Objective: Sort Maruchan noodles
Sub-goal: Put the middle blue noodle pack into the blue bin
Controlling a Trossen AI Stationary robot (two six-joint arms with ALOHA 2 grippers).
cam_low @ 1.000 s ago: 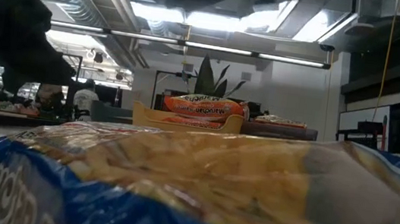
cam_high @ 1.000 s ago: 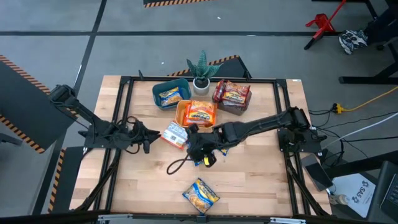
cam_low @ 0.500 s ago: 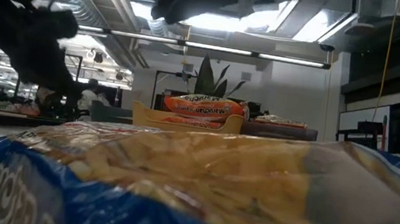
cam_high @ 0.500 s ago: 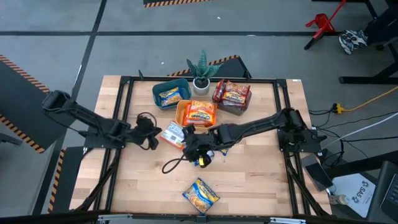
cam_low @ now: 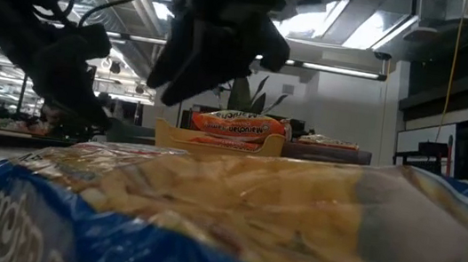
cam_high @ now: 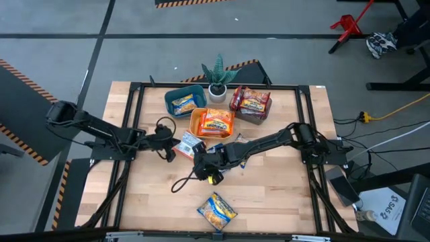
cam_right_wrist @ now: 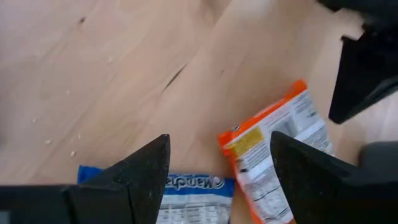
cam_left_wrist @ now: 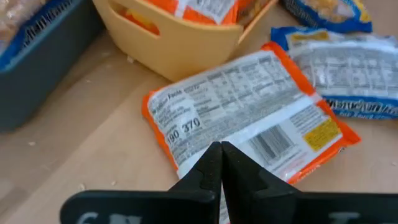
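We hold the left gripper (cam_left_wrist: 220,163) shut above the flat orange-trimmed plastic noodle packet (cam_left_wrist: 249,109), seemingly for lifting into the yellow-orange bin (cam_left_wrist: 180,37), while our right gripper (cam_right_wrist: 217,168) hovers open nearby.

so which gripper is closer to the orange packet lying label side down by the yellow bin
Left. The left gripper is shut above the orange packet, holding nothing as far as the wrist view shows. The right gripper is open and sits beside it, toward the table's front, apart from it.
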